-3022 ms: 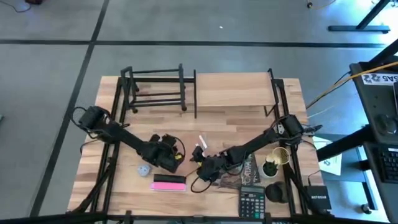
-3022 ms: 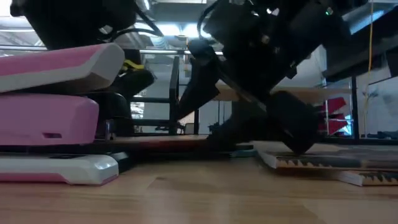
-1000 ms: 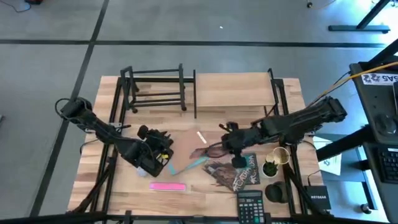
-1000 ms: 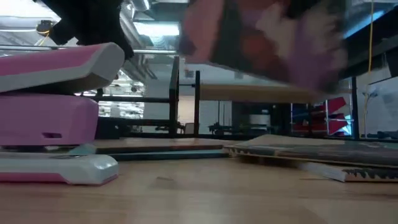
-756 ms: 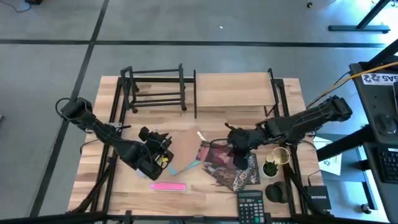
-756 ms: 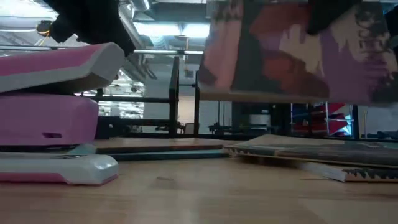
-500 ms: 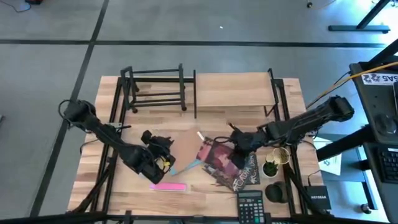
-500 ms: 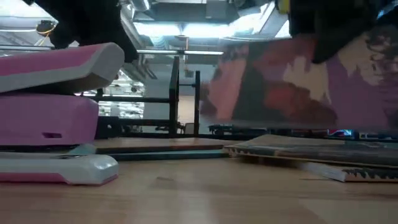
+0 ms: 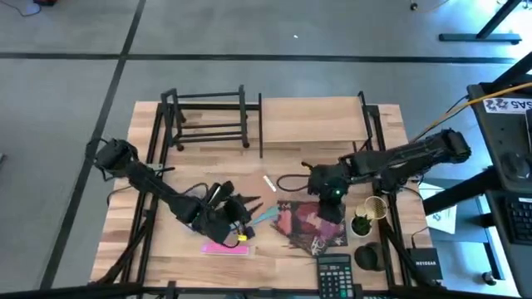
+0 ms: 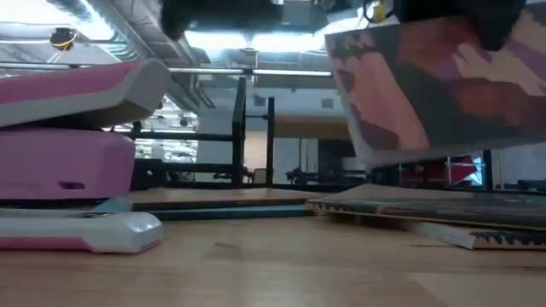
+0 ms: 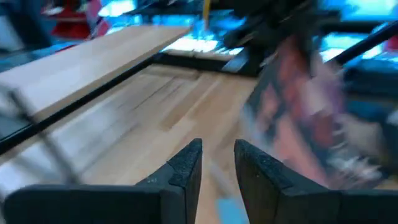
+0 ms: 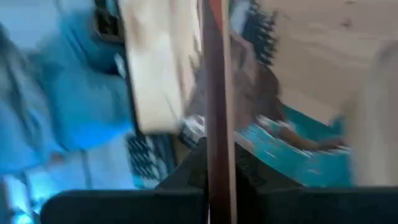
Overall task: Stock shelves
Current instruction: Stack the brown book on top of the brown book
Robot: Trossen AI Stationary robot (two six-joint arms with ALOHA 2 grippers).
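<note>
Right pincer [image 9: 326, 199] clamps a book [image 10: 444, 85] above the table; left pincer [image 11: 217, 163] hovers slightly parted.

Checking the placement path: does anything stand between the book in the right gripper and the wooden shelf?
Nothing visible does. The right gripper holds the pink-and-purple book off the table; only bare tabletop lies between it and the light wood shelf on black posts.

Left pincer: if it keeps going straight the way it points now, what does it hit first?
Probably the book hanging from the right pincer. In its wrist view the left pincer, slightly open and empty, aims toward it over a white marker and a teal-edged book on the table. Depth is unclear.
</note>
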